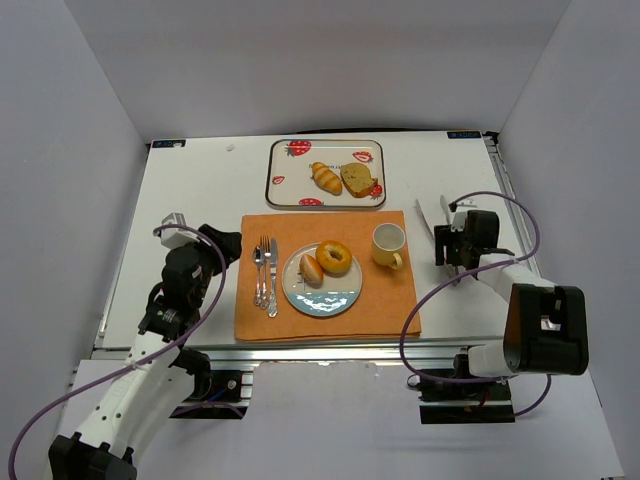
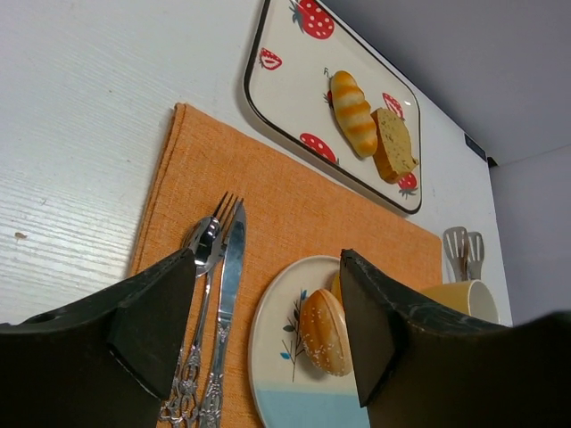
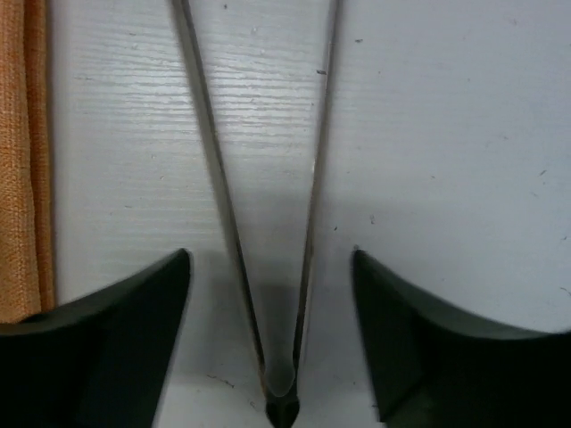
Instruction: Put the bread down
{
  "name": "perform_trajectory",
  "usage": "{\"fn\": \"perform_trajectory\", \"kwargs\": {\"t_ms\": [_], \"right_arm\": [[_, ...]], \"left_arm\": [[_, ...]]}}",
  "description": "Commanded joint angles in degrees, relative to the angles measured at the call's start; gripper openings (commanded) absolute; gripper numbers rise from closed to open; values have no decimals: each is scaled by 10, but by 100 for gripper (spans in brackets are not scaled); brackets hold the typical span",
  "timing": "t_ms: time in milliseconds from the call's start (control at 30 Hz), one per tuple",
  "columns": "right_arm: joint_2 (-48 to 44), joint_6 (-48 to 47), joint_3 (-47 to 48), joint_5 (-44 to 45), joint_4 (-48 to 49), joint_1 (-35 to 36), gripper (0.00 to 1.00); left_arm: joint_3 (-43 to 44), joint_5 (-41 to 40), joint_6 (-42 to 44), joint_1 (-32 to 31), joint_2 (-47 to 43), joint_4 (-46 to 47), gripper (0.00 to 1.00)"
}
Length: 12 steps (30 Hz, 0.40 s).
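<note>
A strawberry-patterned tray [image 1: 295, 175] sat at the far side of the table [image 1: 200, 190]. It carried a striped golden pastry [image 1: 326, 178] with a slice of brown bread [image 1: 357, 180] just beside it on the right. Nearer the arms lay an orange placemat [image 1: 380, 300] with a pale plate [image 1: 325, 300], blue along its near edge, at its middle. The bread was on this plate: the oval roll [image 1: 312, 269] on the left part and the ring-shaped bagel [image 1: 334, 257] close against it to the right and slightly farther back. Whether the two touched could not be told. A yellow mug [image 1: 389, 244] stood upright on the placemat just right of the plate, handle toward the arms. Left of the plate a spoon [image 1: 257, 262], a fork [image 1: 264, 250] and a knife [image 1: 272, 285] lay side by side on the cloth.

The left pincer [image 2: 265, 294] hung over the left edge of the placemat near the cutlery. Its fingers [image 2: 156, 321] were spread wide, gripping nothing and touching nothing.

The right pincer [image 3: 269, 259] was low over the bare table to the right of the placemat, above a pair of metal tongs [image 3: 214, 160] lying flat. Its jaws stood well apart, one on each side of the tongs' hinged end. A clear gap showed between each finger and the nearest arm of the tongs, so it had hold of nothing.
</note>
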Motion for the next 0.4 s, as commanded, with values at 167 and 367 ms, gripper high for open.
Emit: {"fn": "perform_trajectory", "kwargs": {"t_ms": [167, 367], "right_arm": [[-81, -55, 87, -38, -78, -24, 89], [-75, -32, 206, 44, -116, 47, 90]], "left_arm": [[0, 87, -14, 2, 24, 19, 70], [-25, 151, -40, 2, 53, 78, 8]]}}
